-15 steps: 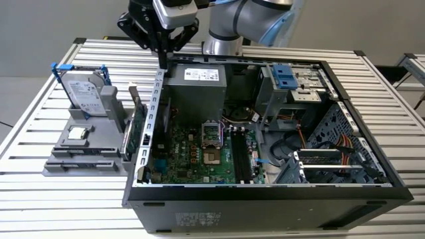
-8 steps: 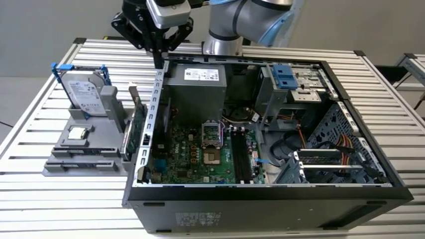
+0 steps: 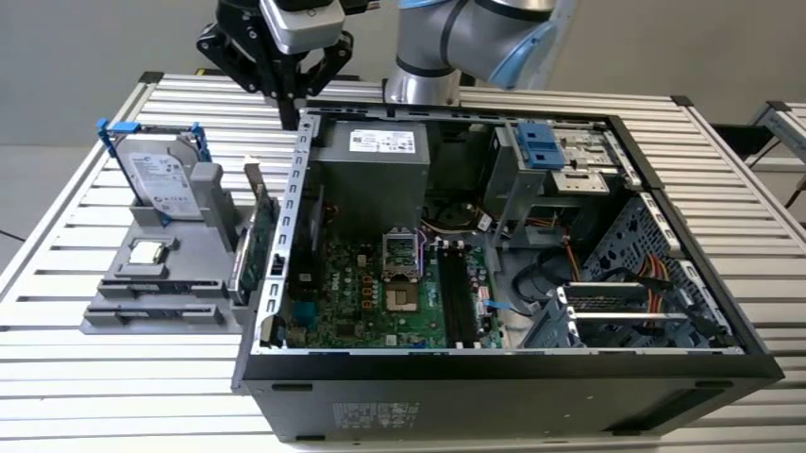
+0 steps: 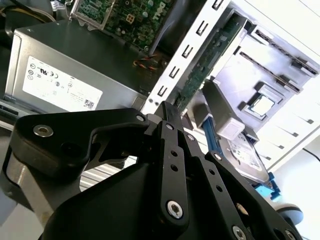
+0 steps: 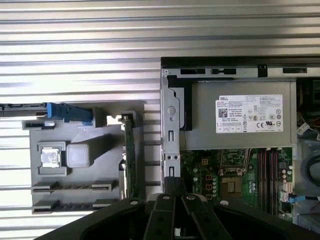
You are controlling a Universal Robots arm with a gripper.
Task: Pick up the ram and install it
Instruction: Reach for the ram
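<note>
End effector point(image 3: 293, 115) pressed together, empty, by case point(image 3: 300, 170) corner | ram point(image 3: 260, 241) on edge in gray holder point(image 3: 151, 316) | power supply point(image 3: 372, 184) label point(image 3: 381, 142) white

the ram point(image 3: 259, 247), a thin dark green stick, stands on edge in the grey holder point(image 3: 151, 316) beside the computer case point(image 3: 298, 170).

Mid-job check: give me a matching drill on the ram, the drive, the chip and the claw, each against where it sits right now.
Things:
1. ram
2. drive
3. chip
4. claw

Places:
A. lying flat in a square pocket of the grey holder
B. standing on edge in the holder, at its near end
C. standing in a blue frame at the holder's far end
D. shut and empty, above the case's corner

Pairs: 1-B, 2-C, 3-A, 4-D
</note>
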